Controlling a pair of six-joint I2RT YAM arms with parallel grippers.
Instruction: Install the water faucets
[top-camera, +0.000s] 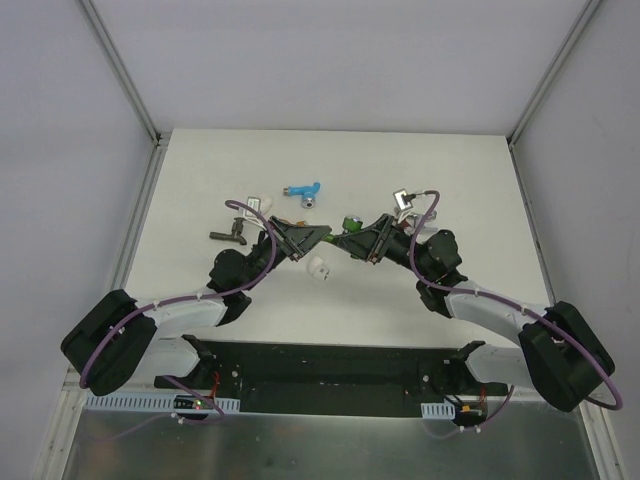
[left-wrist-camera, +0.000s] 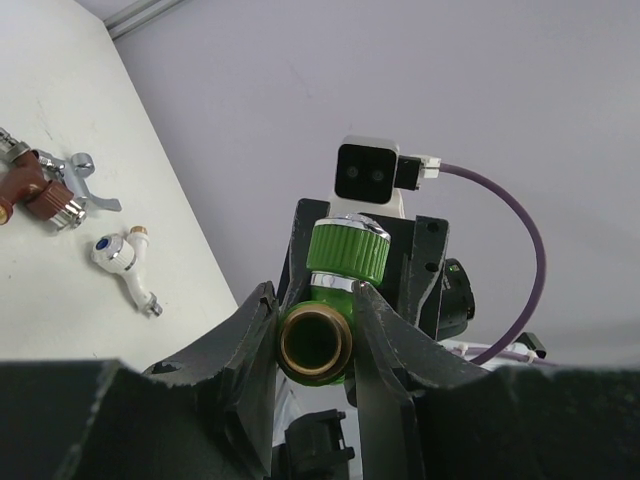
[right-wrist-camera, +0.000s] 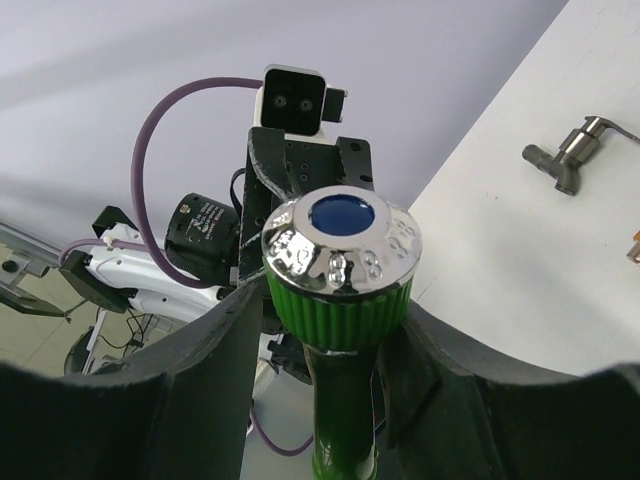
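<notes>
Step in hand: setting up a two-claw hold in mid-air. The green faucet (top-camera: 350, 221), with a ribbed plastic handle, chrome cap and brass threaded mouth, hangs between both arms, and nothing is fitted to its thread yet.
Left claw (left-wrist-camera: 313, 322): nearly closed, its dark fingers pinching the brass mouth from either side.
Right claw (right-wrist-camera: 335, 320): partly closed round the ribbed green handle; the fingers are not yet pressed against it.
Where the faucet is: raised off the white surface (top-camera: 450, 170), about midway between its left and right edges and nearer the near edge than the far one.
Long axis: judging from the top view, it runs roughly along the line from one claw to the other, though the faucet is too small there to be sure.
Which way it points: the brass mouth opens towards the left wrist camera. The chrome cap with its blue dot faces the right wrist camera, and the green body drops away below it.
Next move, as a judgement: the left claw covers the thread, so it probably has to let go while the right claw carries the faucet alone. The bare mouth can then meet the stubby white pipe fitting (top-camera: 318, 267) lying on the surface just below the claws.
Other faucets: a blue faucet (top-camera: 303, 190) lies towards the far edge and a dark grey faucet (top-camera: 228, 236) towards the left edge, both loose.
</notes>
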